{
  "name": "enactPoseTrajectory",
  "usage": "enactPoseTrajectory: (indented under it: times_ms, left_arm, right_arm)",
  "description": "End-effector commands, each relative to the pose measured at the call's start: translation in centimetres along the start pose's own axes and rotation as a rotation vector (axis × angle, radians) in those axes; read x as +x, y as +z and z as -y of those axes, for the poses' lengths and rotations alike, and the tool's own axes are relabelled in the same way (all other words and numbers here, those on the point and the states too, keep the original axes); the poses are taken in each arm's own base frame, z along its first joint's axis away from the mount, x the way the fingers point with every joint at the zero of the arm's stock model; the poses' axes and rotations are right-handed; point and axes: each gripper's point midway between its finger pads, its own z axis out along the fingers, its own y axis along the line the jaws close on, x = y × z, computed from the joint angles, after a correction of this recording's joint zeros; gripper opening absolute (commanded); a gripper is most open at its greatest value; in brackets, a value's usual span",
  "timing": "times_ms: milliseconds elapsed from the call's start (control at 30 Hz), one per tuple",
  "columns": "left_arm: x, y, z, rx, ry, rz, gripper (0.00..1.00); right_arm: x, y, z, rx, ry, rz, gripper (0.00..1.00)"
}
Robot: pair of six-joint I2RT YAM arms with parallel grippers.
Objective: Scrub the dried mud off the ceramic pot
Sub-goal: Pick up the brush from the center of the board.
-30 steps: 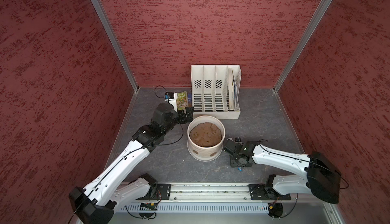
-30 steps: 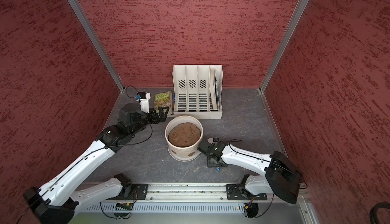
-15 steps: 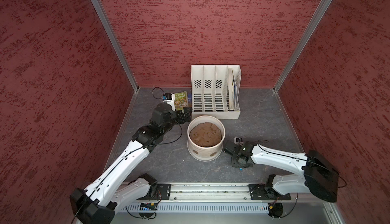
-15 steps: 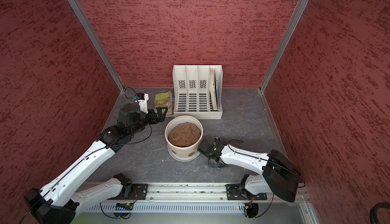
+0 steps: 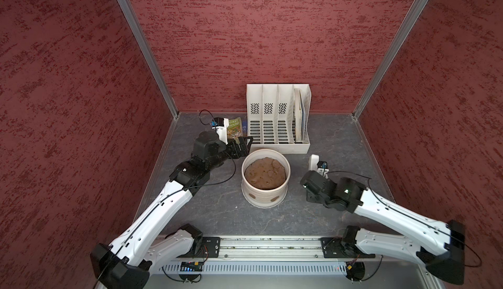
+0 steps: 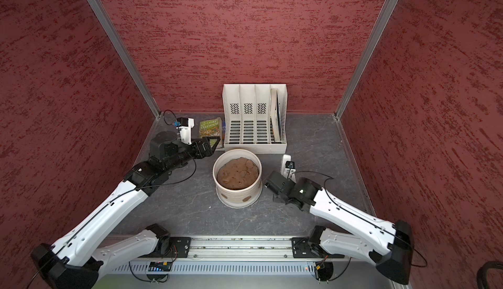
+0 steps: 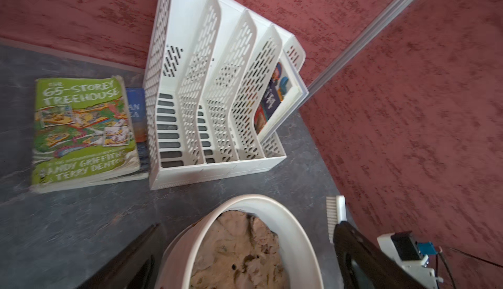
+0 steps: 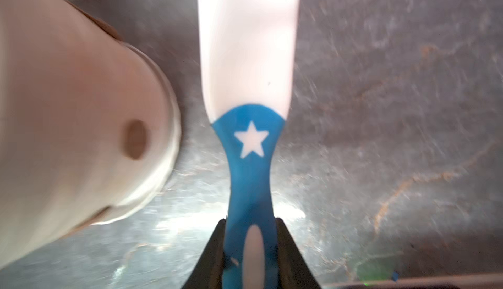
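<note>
Red textured walls on three sides, dark grey slate-look tabletop (image 5: 217, 214). Two arms, both mine. One ceramic pot (image 5: 265, 192) stands upright mid-table, just in front of one white file rack (image 5: 277, 121). One lumpy brown soil mass (image 5: 265, 174) fills the pot.

Dried mud (image 5: 255, 196): two small brown oval patches on the pot's near wall in both top views, the second here (image 5: 275, 199). The right wrist view shows one sharply (image 8: 135, 143).

The rack has four slots. One book (image 7: 272, 100) leans in the end slot; the other three slots hold nothing. Two more books lie flat in a stack beside the rack, green book (image 7: 81, 130) on top, blue book (image 7: 136, 110) under it. Three books total.

My left gripper (image 5: 243, 145) is spread fully wide with nothing in it, hovering just beside the pot's rim on the rack side.

My right gripper (image 8: 250, 223) is clamped on the blue handle of one brush (image 8: 249, 56), white head, white star on the handle. The brush runs alongside the pot's wall with a gap showing; bristles (image 7: 335, 211) are visible from the left wrist.
</note>
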Motion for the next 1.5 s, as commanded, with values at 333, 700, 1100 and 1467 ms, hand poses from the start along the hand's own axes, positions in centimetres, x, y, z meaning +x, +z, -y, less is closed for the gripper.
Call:
enactPoseTrajectory:
  times_ms: [333,700,1100,1467]
  left_arm:
    - [-5.1,-4.9,13.2,0.796,-0.044,0.062,1.00]
    - [-4.3,-6.2,16.3,0.973,0.011,0.041,1.00]
    - [-4.7,-5.2,15.8,0.962,-0.059,0.017,0.37]
    - [-5.1,-1.1,11.0,0.653,-0.271,0.057,0.00]
  right_arm:
    - [-8.0,-18.3,-18.8,-1.087,-0.295,0.283,0.00]
    - [-6.8,-21.1,-21.5,-1.270,-0.356,0.184,0.00]
    - [-6.8,-20.4,-22.3,-1.277,-0.345,0.155,0.00]
    - [-8.9,-15.5,-20.4,-0.973,-0.280,0.224,0.64]
